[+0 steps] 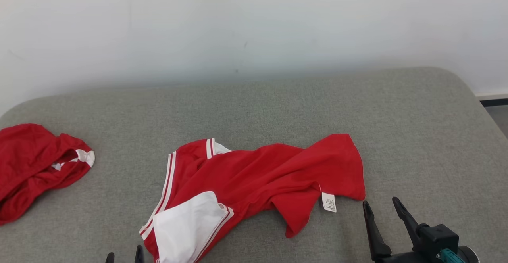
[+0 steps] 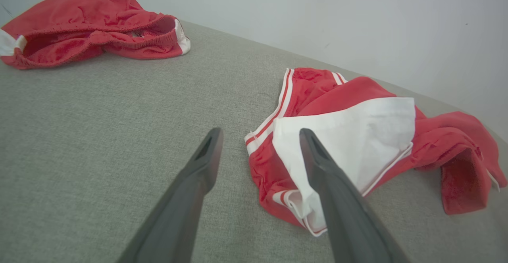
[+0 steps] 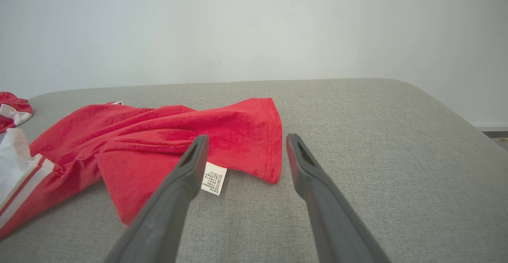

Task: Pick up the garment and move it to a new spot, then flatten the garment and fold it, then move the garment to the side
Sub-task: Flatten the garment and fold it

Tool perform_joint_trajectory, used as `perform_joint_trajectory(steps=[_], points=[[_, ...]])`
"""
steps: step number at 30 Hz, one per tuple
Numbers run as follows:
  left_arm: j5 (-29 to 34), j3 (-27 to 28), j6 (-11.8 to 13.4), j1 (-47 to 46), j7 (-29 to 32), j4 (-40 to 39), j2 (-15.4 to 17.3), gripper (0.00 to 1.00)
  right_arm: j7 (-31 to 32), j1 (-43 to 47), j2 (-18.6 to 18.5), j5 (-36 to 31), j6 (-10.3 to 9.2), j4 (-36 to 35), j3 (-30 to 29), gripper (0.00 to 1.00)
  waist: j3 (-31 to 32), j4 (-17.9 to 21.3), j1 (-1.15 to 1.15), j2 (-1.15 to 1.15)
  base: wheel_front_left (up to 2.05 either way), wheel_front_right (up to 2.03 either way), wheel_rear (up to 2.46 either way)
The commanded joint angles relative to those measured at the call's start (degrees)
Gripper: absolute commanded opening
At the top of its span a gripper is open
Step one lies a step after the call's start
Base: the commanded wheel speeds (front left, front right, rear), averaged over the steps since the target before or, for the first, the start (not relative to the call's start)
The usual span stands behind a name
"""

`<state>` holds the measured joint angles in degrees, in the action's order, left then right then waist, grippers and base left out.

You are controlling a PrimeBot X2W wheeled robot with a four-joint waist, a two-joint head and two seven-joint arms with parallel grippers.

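Garment [image 1: 254, 175] lies crumpled mid grey padded surface [image 1: 416, 136], white panel flipped up and care label [image 1: 329, 202] showing; not flat, not folded. Left gripper [image 2: 260, 136] and right gripper [image 1: 380, 202] are both spread wide and hold nothing, one near each end of it. Likely sitting at its new spot; flatten, fold and move aside all remain. Second red garment [image 1: 35, 164] lies far left.

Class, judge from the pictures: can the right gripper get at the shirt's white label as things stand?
Probably yes. The right gripper stands open just short of the label, which lies exposed at the shirt's edge, nothing between them.
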<state>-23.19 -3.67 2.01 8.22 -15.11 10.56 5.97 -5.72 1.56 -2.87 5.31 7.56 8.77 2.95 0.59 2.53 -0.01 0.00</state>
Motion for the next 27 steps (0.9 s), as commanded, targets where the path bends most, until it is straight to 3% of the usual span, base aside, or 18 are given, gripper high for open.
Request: perform_joint_trajectory(steps=[1,5,11,18,27], points=[[0.0,0.0,-0.5,0.2,0.2,0.5,0.2,1.0,0.0,0.4,0.0,0.3,-0.14,0.2,-0.2,1.0,0.9,-0.5,0.01,0.0,0.0,0.0,0.0],[-0.9,-1.1,-1.8,-2.0,2.8,1.8,0.6,1.0,0.2,0.4,0.0,0.4,-0.14,0.2,-0.3,1.0,1.2,-0.6,0.01,0.0,0.0,0.0,0.0],[-2.3,-3.2,-3.5,-8.5,11.7,6.1,1.7,1.0,0.1,0.7,0.0,0.6,-0.14,0.0,0.4,1.0,0.9,0.0,0.01,0.0,0.0,0.0,0.0],[-3.3,-2.9,-1.7,-14.8,19.2,13.0,2.9,1.0,0.0,0.4,0.0,0.4,-0.14,-0.1,0.7,1.0,-0.1,2.3,0.01,0.0,0.0,0.0,0.0],[-4.9,-2.7,-2.5,-18.4,23.3,17.1,4.4,1.0,-0.3,0.2,0.0,0.3,-0.14,0.1,0.6,1.0,-1.0,4.0,0.01,0.0,0.0,0.0,0.0]])
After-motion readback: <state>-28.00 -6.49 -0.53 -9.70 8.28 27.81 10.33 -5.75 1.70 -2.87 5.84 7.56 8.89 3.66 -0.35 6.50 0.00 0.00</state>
